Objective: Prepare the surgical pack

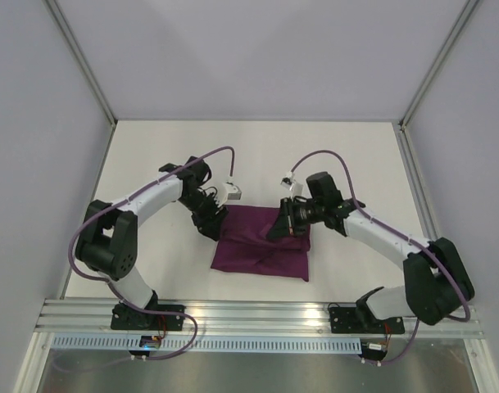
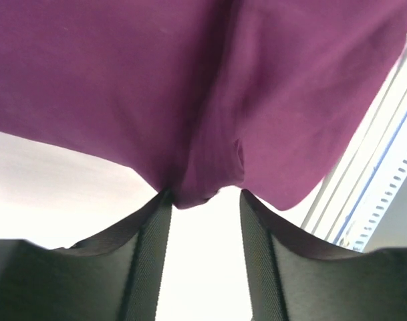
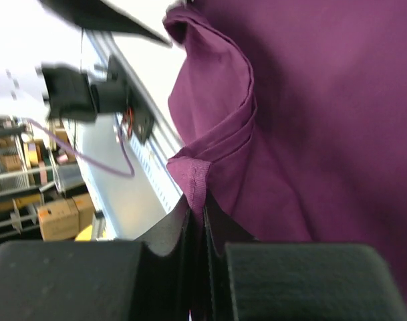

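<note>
White desk [image 1: 339, 164] bore the surgical pack [image 1: 261, 250]; right hand [image 3: 198, 210] pinched its fold, left hand [image 2: 203, 200] spread; wrapping seemingly finishing, next calls for tucking.

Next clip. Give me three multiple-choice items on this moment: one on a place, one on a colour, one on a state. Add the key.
1. Where does the cloth bundle lie?
A. On the table, about midway left to right
B. In the far left corner
C. On the metal rail at the near edge

2. What colour is it?
A. Green
B. Dark purple
C. White

3. How does the right claw stand?
A. Wide open
B. Out of view
C. Shut on a fold of the cloth

Key:
1 A: the top view shows it flat on the table, centred between the sides.
2 B: it is purple in every view.
3 C: the right wrist view shows the fingers pinched on a hemmed fold.
</note>
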{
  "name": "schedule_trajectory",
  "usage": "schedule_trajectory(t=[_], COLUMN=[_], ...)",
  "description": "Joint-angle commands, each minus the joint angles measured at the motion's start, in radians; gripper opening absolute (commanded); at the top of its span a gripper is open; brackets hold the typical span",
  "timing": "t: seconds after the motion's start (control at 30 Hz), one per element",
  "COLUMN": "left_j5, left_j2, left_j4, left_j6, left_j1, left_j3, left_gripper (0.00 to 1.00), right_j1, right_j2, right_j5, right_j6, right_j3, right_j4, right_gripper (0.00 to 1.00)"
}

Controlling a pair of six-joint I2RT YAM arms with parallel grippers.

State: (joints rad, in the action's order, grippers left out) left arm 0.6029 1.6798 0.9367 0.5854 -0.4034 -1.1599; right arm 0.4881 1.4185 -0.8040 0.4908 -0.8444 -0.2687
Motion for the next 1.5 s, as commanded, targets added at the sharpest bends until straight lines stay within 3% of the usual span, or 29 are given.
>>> schedule_trajectory(t=[0.0, 0.23, 0.33, 0.43, 0.47, 0.53, 0.67, 0.77, 0.8, 0.9, 1.0, 1.03, 1.07, 1.13, 1.23, 1.27, 1.37, 1.47], left_j5=[0.049, 0.120, 0.103, 0.046, 0.022, 0.005, -0.049, -0.048, -0.045, -0.011, 0.006, 0.006, 0.008, 0.030, 0.081, 0.089, 0.113, 0.126], left_j2=[-0.100, -0.127, -0.117, -0.086, -0.078, -0.060, -0.031, -0.012, -0.008, 0.009, 0.035, 0.055, 0.063, 0.084, 0.103, 0.106, 0.116, 0.139], left_j4=[0.080, 0.180, 0.133, 0.088, 0.080, 0.067, 0.076, 0.079, 0.076, 0.067, 0.050, 0.045, 0.037, 0.031, 0.025, 0.019, 0.010, 0.014], left_j6=[0.076, 0.122, 0.058, -0.033, -0.048, -0.085, -0.111, -0.128, -0.131, -0.141, -0.154, -0.157, -0.163, -0.168, -0.164, -0.162, -0.151, -0.142], left_j1=[0.002, 0.003, 0.003, 0.002, 0.003, 0.003, 0.002, 0.003, 0.003, 0.002, 0.002, 0.000, 0.001, 0.002, 0.002, 0.002, 0.000, 0.001], left_j3=[-0.018, -0.054, -0.049, -0.064, -0.069, -0.084, -0.115, -0.126, -0.126, -0.121, -0.119, -0.119, -0.118, -0.110, -0.106, -0.104, -0.092, -0.087], left_gripper=[0.55, 0.57, 0.57, 0.57, 0.57, 0.58, 0.63, 0.65, 0.66, 0.68, 0.68, 0.67, 0.66, 0.63, 0.59, 0.58, 0.49, 0.24], right_j1=[0.050, 0.222, 0.280, 0.317, 0.334, 0.355, 0.386, 0.386, 0.379, 0.293, 0.163, 0.123, 0.059, 0.011, -0.039, -0.040, -0.042, -0.045], right_j2=[-0.119, -0.295, -0.332, -0.349, -0.352, -0.359, -0.415, -0.496, -0.512, -0.526, -0.494, -0.481, -0.463, -0.451, -0.420, -0.403, -0.380, -0.365], right_j5=[0.015, 0.087, 0.109, 0.173, 0.184, 0.210, 0.264, 0.441, 0.589, 0.702, 0.796, 0.784, 0.778, 0.754, 0.672, 0.661, 0.629, 0.608], right_j6=[-0.014, 0.071, 0.088, 0.092, 0.097, 0.101, 0.089, 0.078, 0.094, 0.112, 0.130, 0.129, 0.129, 0.132, 0.141, 0.150, 0.169, 0.195], right_j3=[0.117, 0.295, 0.355, 0.384, 0.387, 0.380, 0.312, 0.214, 0.191, 0.125, 0.123, 0.134, 0.146, 0.200, 0.267, 0.278, 0.329, 0.383], right_j4=[-0.033, -0.003, 0.016, -0.003, -0.006, -0.007, -0.084, -0.223, -0.306, -0.424, -0.467, -0.455, -0.416, -0.354, -0.216, -0.196, -0.115, -0.029], right_gripper=[0.01, 0.02, 0.10, 0.29, 0.49, 0.63, 0.76, 0.84, 0.85, 0.81, 0.62, 0.51, 0.47, 0.49, 0.66, 0.66, 0.57, 0.35])
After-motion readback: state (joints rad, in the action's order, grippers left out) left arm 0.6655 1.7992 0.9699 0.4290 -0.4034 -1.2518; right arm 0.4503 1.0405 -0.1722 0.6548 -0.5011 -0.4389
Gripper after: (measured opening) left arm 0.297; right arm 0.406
